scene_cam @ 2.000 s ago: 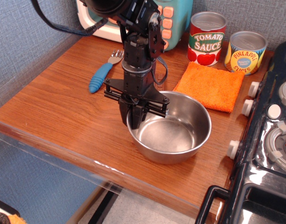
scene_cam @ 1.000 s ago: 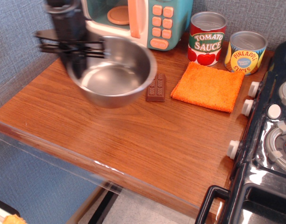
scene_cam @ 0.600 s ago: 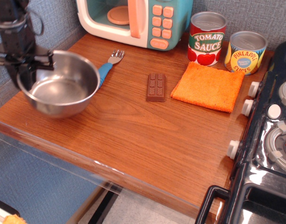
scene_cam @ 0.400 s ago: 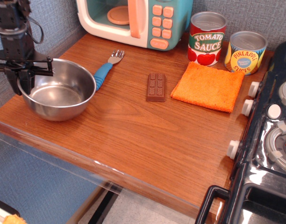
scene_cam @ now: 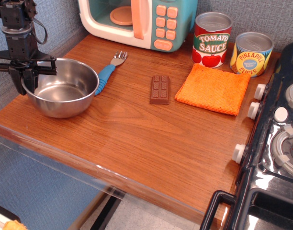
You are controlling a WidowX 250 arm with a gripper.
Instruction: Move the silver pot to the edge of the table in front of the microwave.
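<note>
The silver pot (scene_cam: pixel 62 91) rests on the brown table (scene_cam: pixel 151 139) near its left edge, in front of and left of the teal toy microwave (scene_cam: pixel 137 21). My gripper (scene_cam: pixel 26 79) hangs over the pot's left rim. Its fingers straddle the rim and look closed on it.
A blue-handled fork (scene_cam: pixel 108 72) lies just right of the pot. A chocolate bar (scene_cam: pixel 160 89), an orange cloth (scene_cam: pixel 214 88), a tomato sauce can (scene_cam: pixel 212 39) and a pineapple can (scene_cam: pixel 252 53) sit further right. The black toy stove (scene_cam: pixel 276 143) borders the right side.
The gripper carried the pot from the table's middle to the left edge and set it down. In the last half second the pot barely shifted.
</note>
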